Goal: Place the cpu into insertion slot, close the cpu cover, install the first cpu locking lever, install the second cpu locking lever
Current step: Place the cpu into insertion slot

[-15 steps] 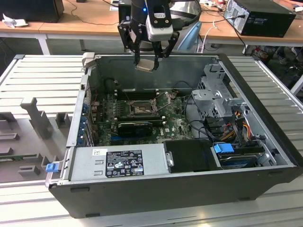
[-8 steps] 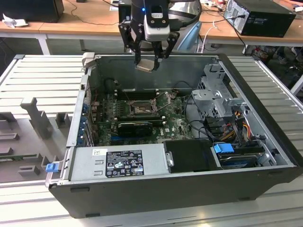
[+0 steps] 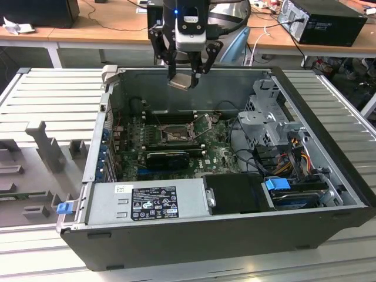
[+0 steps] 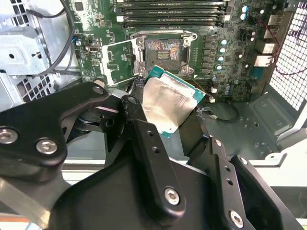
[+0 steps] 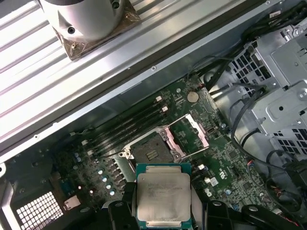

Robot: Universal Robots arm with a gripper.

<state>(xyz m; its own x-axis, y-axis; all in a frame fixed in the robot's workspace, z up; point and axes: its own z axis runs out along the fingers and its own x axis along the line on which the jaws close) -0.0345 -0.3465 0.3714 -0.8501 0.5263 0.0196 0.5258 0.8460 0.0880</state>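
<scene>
The gripper (image 3: 188,73) is clamped on the cpu (image 3: 181,81), holding it in the air over the far part of the open computer case (image 3: 176,235). Below, the insertion slot (image 3: 175,136) lies bare on the green motherboard (image 3: 224,155), its cover (image 5: 189,132) apparently swung open.

Your exterior view looks steeply down into the computer case (image 3: 194,235), both wrist views closer above, sharing the insertion slot (image 5: 149,152).
</scene>
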